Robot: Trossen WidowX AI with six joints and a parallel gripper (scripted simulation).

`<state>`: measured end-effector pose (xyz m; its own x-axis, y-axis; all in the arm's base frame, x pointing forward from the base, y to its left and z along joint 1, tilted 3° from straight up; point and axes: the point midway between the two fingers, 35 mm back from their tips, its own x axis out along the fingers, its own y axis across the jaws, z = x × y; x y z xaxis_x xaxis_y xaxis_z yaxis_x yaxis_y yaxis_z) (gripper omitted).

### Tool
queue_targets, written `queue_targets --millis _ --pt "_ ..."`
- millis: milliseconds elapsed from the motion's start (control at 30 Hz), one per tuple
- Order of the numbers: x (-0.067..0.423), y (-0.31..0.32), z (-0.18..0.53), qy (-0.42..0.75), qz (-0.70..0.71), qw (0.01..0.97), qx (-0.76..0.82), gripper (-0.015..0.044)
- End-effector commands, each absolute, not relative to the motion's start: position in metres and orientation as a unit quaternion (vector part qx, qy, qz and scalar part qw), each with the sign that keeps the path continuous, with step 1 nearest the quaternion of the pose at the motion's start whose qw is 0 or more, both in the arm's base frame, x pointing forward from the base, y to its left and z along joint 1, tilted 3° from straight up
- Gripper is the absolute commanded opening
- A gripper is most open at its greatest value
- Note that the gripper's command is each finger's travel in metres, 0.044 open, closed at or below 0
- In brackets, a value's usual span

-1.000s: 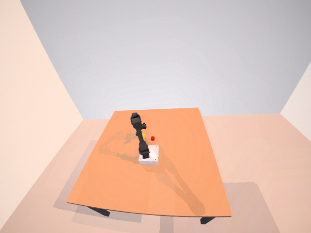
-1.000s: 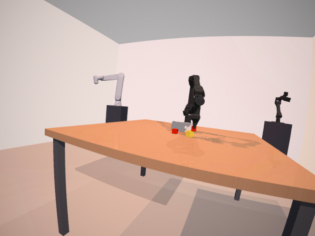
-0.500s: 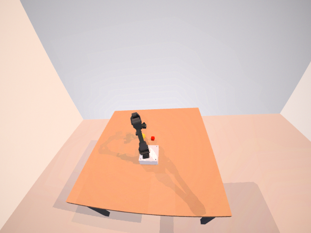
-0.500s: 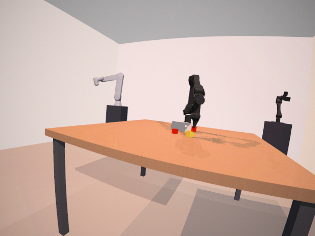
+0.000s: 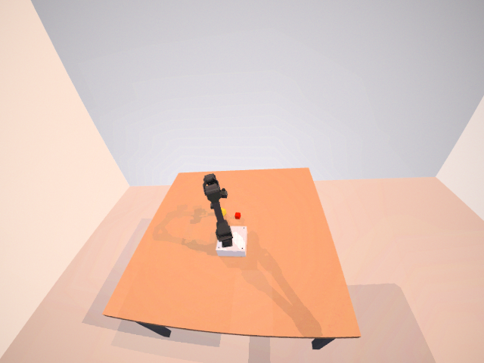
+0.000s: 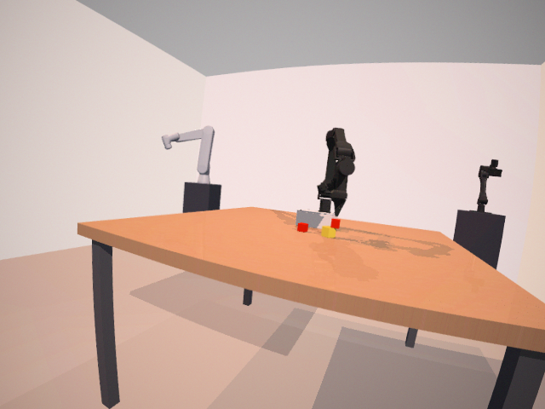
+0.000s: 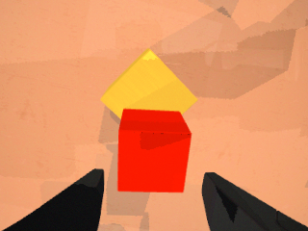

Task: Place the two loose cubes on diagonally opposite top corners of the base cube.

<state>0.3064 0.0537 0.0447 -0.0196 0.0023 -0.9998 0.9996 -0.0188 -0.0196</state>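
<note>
- A bare robot test room is showing: plain walls [image 6: 88,110] are enclosing 1 orange table [image 6: 220,246].
- 2 moving arms, grey [image 6: 203,149] and black [image 6: 484,180], are standing on dark pedestals [image 6: 201,196].

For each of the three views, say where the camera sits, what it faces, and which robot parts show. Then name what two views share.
Top: high above the table, looking down on the arm and its white base plate.
Exterior: beyond the table's far side, low, facing the arm upright over the cubes.
Wrist: on the arm, looking down past two dark fingers spread apart from the red cube, which caps a corner of the yellow cube.
Shared: the exterior view also shows that red cube on the yellow cube.
</note>
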Motion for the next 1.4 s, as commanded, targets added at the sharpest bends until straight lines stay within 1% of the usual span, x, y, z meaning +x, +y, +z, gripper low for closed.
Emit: queue_targets --millis 0,33,67,400,733,1067,1367 --pt "0.306 0.053 0.045 0.503 -0.507 0.492 0.498 0.0231" --pt "0.306 0.052 0.045 0.509 -0.501 0.498 0.493 0.0258" --pt "0.306 0.050 0.046 0.518 -0.491 0.507 0.483 0.0265" --pt "0.302 0.024 0.053 0.618 -0.357 0.607 0.350 0.0265" --pt "0.295 -0.001 0.061 0.684 -0.203 0.672 0.198 0.0265" --pt "0.287 -0.024 0.067 0.713 -0.037 0.700 0.034 0.0265" --pt "0.277 -0.044 0.073 0.705 0.113 0.691 -0.115 0.0265"
